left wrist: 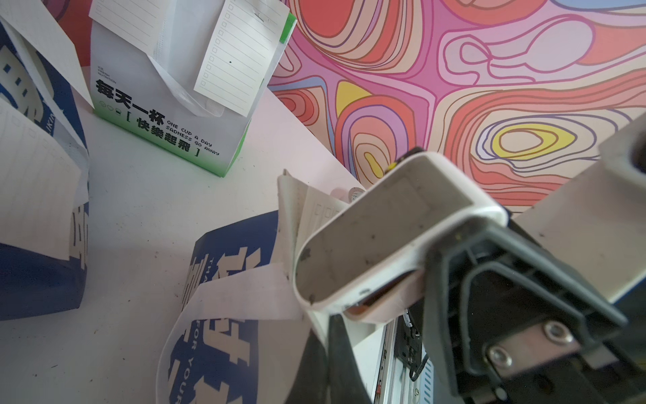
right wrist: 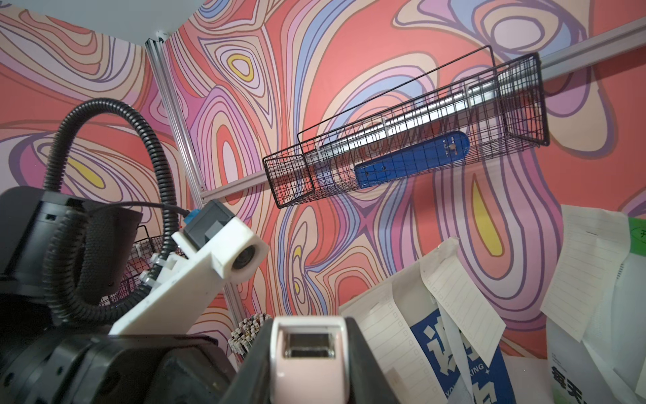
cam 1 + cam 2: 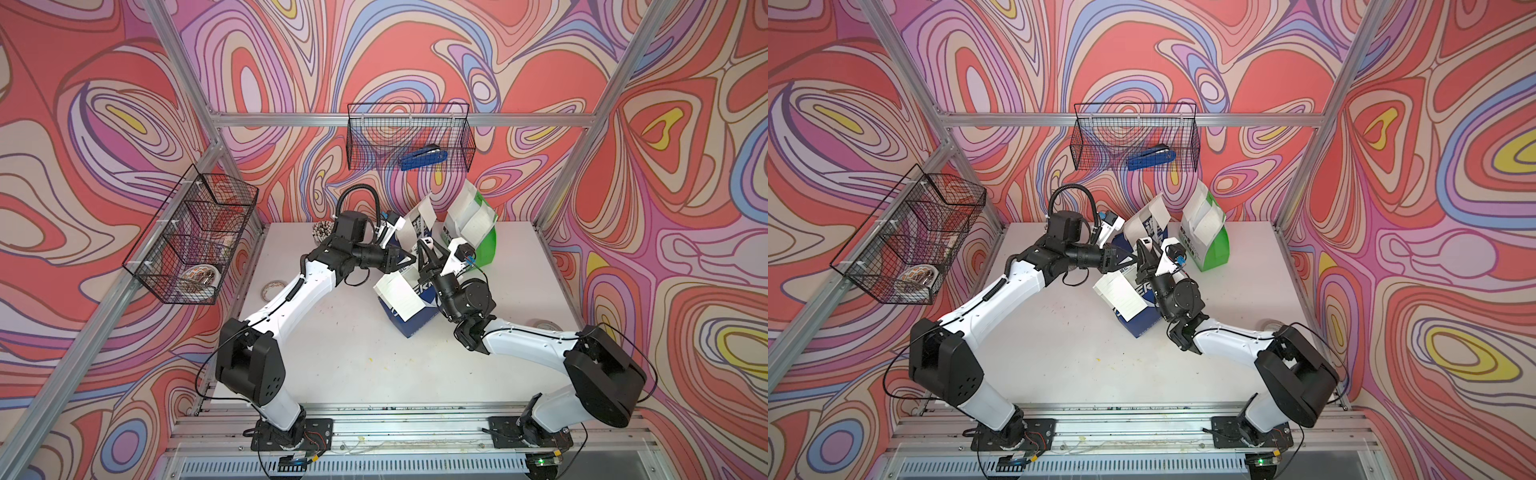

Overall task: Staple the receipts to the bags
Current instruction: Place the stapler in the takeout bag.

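One white counter (image 3: pixel 332 361) carried everything, and two arms reached in over it. Two wire baskets hung on the walls: a back basket (image 3: pixel 409 137) and a side basket (image 3: pixel 191 237). There were three bags. An upright blue-white bag (image 3: pixel 417 227) stood at the back with the green-white bag (image 3: pixel 487 247) just beside it, and a tilted blue-white bag (image 3: pixel 413 322) was nearer the front. Five receipts (image 3: pixel 398 296) could be counted, two on each upright bag and one across the tilted bag. There were two staplers. A blue stapler (image 3: pixel 424 160) lay in the back basket. The right end effector (image 3: pixel 428 254) grasped a white stapler (image 1: pixel 370 238) above the tilted bag. The left end effector (image 3: pixel 410 261) was clenched on the top edge of that bag, its tip close by that stapler; whether they touched could not be told.

Only the left wrist view showed both slips on the green-white bag and the white stapler's grey underside. Only the right wrist view showed its metal mouth. In both top views the white stapler was mostly hidden.
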You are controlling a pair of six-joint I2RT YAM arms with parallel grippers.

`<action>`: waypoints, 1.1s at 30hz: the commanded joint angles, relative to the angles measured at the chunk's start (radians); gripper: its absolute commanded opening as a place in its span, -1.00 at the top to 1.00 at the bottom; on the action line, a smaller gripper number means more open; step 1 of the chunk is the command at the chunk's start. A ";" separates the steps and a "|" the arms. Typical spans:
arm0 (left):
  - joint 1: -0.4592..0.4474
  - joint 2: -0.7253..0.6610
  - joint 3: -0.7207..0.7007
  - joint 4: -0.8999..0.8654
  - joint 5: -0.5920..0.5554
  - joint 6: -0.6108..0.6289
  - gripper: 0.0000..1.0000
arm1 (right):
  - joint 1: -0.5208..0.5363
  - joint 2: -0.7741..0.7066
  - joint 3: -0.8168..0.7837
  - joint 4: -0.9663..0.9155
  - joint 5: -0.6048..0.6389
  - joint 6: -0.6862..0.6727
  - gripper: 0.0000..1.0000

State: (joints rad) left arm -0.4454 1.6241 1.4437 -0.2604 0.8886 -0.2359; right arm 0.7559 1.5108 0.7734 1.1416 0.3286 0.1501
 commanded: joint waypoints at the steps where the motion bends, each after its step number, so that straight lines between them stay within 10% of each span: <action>1: -0.013 -0.061 0.032 0.077 0.062 0.043 1.00 | 0.000 0.037 0.012 -0.023 -0.006 -0.020 0.88; 33: -0.048 -0.127 0.037 -0.139 -0.142 0.447 1.00 | -0.010 -0.072 0.137 -0.601 -0.085 0.085 0.80</action>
State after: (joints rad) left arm -0.4732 1.5570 1.4441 -0.4469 0.7273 0.1238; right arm 0.7521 1.4212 0.9009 0.6518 0.2455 0.2218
